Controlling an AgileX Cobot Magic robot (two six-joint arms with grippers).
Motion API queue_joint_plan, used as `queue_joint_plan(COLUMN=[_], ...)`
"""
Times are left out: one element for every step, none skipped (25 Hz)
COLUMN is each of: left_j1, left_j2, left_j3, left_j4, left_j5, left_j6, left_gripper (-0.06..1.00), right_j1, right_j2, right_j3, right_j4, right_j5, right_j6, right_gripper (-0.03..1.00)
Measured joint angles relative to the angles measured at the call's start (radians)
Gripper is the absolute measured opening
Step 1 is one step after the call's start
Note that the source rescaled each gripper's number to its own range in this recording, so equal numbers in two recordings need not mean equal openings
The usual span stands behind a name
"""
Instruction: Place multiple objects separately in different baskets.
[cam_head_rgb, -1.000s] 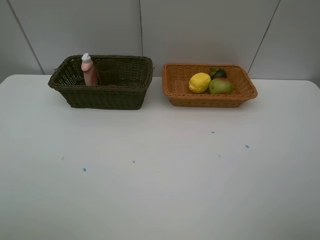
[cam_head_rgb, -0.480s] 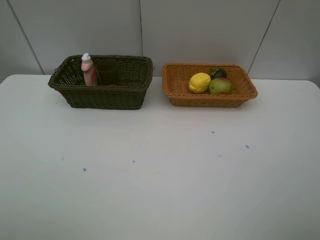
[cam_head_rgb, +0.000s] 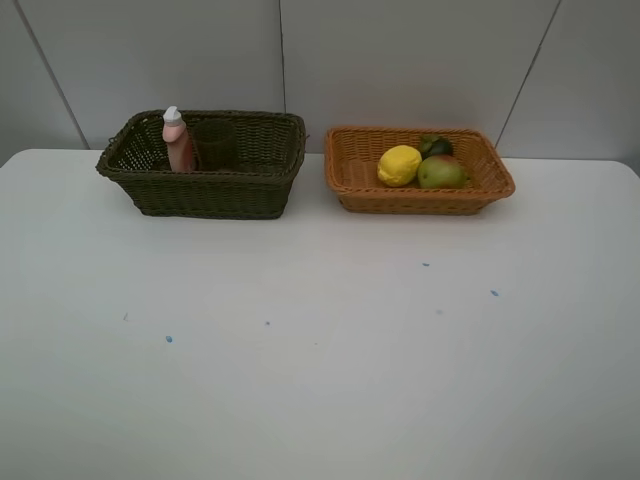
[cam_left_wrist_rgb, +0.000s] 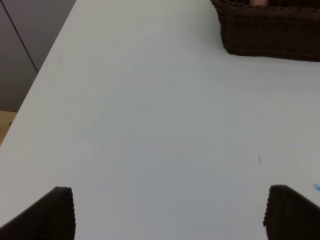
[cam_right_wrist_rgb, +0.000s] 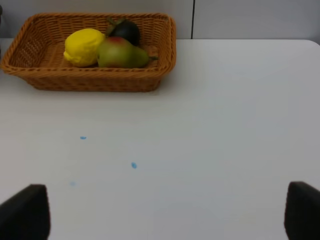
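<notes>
Both claws, left claw (cam_left_wrist_rgb: 170, 212) and right claw (cam_right_wrist_rgb: 167, 212), are spread wide, nothing held. The dark basket (cam_left_wrist_rgb: 270, 30) with bottle (cam_head_rgb: 178, 140) lies far ahead of the left; the orange basket (cam_right_wrist_rgb: 90, 75) with lemon (cam_right_wrist_rgb: 84, 47), pear (cam_right_wrist_rgb: 120, 53) and mangosteen (cam_right_wrist_rgb: 125, 31) is well apart from the right.

Two baskets: dark olive basket (cam_head_rgb: 205, 163), orange basket (cam_head_rgb: 417, 170). One bottle (cam_head_rgb: 177, 139), one cup (cam_head_rgb: 215, 145), one lemon (cam_head_rgb: 399, 165), one pear (cam_head_rgb: 440, 172), one mangosteen (cam_head_rgb: 436, 146).

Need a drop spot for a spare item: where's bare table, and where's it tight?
Bare: all the white table in front of both baskets, bar small blue specks. Also the orange basket's end nearest the dark basket. Tight: lemon, pear and mangosteen bunch at its other end; the gap between baskets is narrow.
</notes>
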Motion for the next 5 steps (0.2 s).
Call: queue_joint_plan(left_j1=[0.0, 0.0, 0.0, 0.0, 0.0], left_j2=[0.0, 0.0, 0.0, 0.0, 0.0], left_j3=[0.0, 0.0, 0.0, 0.0, 0.0], left_j4=[0.0, 0.0, 0.0, 0.0, 0.0], left_j5=[0.0, 0.0, 0.0, 0.0, 0.0], left_j6=[0.0, 0.0, 0.0, 0.0, 0.0], left_gripper=[1.0, 1.0, 1.0, 1.0, 1.0], right_j1=[0.0, 0.0, 0.0, 0.0, 0.0], right_j2=[0.0, 0.0, 0.0, 0.0, 0.0], right_j3=[0.0, 0.0, 0.0, 0.0, 0.0], right_j4=[0.0, 0.0, 0.0, 0.0, 0.0], right_j5=[0.0, 0.0, 0.0, 0.0, 0.0], right_j6=[0.0, 0.0, 0.0, 0.0, 0.0], right_gripper=[1.0, 1.0, 1.0, 1.0, 1.0])
